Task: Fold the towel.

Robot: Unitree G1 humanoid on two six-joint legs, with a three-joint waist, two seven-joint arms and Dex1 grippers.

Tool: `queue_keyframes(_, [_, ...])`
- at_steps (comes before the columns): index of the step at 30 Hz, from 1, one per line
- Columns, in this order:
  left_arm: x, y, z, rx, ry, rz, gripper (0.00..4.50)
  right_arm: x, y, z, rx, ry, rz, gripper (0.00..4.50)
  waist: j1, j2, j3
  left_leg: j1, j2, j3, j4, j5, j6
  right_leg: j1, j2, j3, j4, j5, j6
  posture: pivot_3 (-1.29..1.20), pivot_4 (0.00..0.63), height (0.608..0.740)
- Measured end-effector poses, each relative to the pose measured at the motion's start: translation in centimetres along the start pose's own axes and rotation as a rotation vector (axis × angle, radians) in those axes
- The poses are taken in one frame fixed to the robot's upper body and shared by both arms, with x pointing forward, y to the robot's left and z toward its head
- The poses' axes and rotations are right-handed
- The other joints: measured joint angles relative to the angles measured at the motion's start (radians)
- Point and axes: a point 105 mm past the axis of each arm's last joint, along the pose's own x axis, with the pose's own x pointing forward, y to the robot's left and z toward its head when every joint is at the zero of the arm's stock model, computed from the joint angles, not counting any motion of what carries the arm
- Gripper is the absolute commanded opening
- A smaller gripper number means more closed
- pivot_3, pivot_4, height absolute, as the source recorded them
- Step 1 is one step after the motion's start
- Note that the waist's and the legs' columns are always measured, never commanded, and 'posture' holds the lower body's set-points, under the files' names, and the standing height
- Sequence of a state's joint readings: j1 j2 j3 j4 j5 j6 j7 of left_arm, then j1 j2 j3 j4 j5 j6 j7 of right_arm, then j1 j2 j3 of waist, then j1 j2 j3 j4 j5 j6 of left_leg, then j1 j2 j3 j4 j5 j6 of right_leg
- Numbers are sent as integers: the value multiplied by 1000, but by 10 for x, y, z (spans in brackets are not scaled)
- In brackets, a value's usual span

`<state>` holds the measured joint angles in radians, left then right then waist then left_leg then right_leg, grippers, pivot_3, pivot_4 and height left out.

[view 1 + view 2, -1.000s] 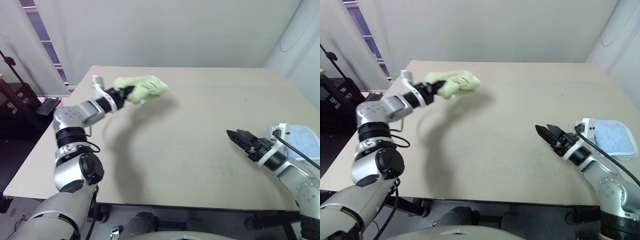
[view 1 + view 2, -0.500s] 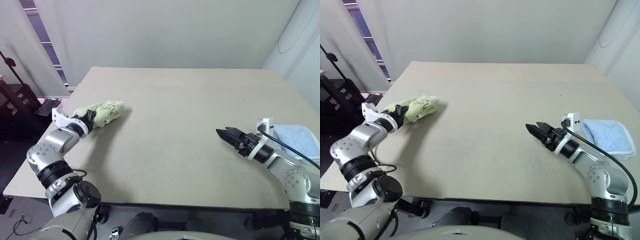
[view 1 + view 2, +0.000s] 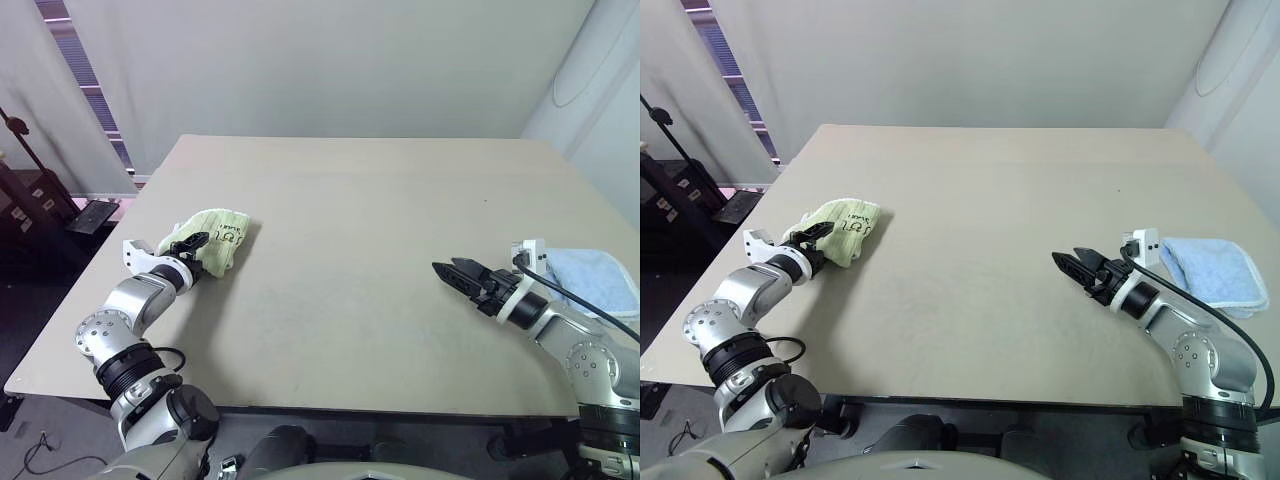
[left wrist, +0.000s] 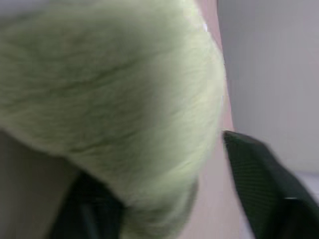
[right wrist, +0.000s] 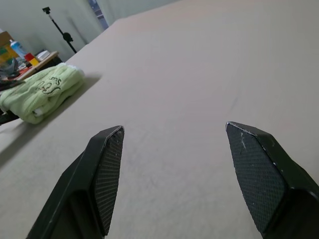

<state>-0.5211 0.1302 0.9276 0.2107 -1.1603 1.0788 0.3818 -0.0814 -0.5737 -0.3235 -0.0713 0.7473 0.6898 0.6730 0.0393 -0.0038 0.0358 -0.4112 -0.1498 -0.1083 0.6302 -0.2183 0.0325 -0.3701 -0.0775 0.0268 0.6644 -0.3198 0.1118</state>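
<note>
The towel (image 3: 222, 237), light green terry with a small printed motif on top, lies bunched on the tan table (image 3: 380, 200) near its left edge. My left gripper (image 3: 190, 243) sits at the towel's near-left end, open, its two fingers spread either side of the cloth. In the left wrist view the towel (image 4: 114, 89) bulges between those fingers (image 4: 259, 174), with bare table showing beside one of them. My right gripper (image 3: 455, 272) hovers low over the right part of the table, open and holding nothing, far from the towel (image 5: 42, 92).
A folded light blue cloth (image 3: 590, 275) lies at the table's right edge, behind my right wrist. Bare tabletop stretches between the two grippers. A curtain and dark shelving stand beyond the left edge.
My left arm swung the towel from raised over the far left corner down to the table near the left edge, and its fingers opened. The right gripper has barely moved.
</note>
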Motion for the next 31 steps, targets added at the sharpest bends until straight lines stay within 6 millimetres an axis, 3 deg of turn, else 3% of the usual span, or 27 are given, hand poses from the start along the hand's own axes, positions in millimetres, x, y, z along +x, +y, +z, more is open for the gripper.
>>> queue_keyframes(4, [-9, 11, -5, 25, 45, 27, 4490, -5, 8, -5, -15, 18, 31, 3402, -2, 0, 0, 0, 0, 0, -1, 0, 0, 0, 0, 0, 0, 0, 0, 0, 0, 740])
queue_keyframes(9, [-32, 16, -9, 191, 186, -30, 4490, -12, 16, -8, -45, 60, 71, 3402, -3, 0, 0, 1, 0, 0, -2, 0, 0, -1, 1, 2, 0, -1, -2, 0, 0, 740])
queue_keyframes(12, [-63, 15, -4, 461, 316, -127, 4490, -17, 22, -10, -77, 93, 99, 3402, -7, 2, 0, 1, 0, 1, -5, 0, 0, -2, 0, 2, -1, -6, -12, 0, 0, 740])
queue_keyframes(15, [-71, 16, -3, 666, 394, -200, 4490, -16, 28, -10, -131, 108, 124, 3402, 4, 10, -1, 2, 0, 4, -9, 0, 0, -1, -3, 2, -4, -6, -14, 0, 0, 740])
queue_keyframes(17, [-75, 14, -14, 770, 471, -313, 4490, -13, 35, -13, -173, 123, 156, 3402, 5, 11, -1, 1, 1, 5, -12, 0, 0, -1, -5, 2, -7, -6, -15, 0, 0, 740])
queue_keyframes(20, [-85, -5, -31, 863, 529, -582, 4490, -10, 41, -10, -253, 105, 176, 3402, 1, 12, -1, 1, 2, 6, -18, 0, 0, -1, -5, 1, -14, -4, -18, 0, 0, 740])
queue_keyframes(25, [-93, -33, -41, 1022, 484, -871, 4490, -13, 46, -2, -351, 37, 210, 3402, 0, 12, -1, 1, 3, 6, -20, 0, 0, -3, -3, 1, -16, -4, -16, 0, 0, 740])
queue_keyframes(31, [-87, -44, -59, 1189, 509, -988, 4490, -25, 38, -2, -304, 20, 241, 3402, 1, 10, 0, 1, 4, 5, -21, 0, 0, -4, -2, 1, -16, -4, -15, 0, 0, 740])
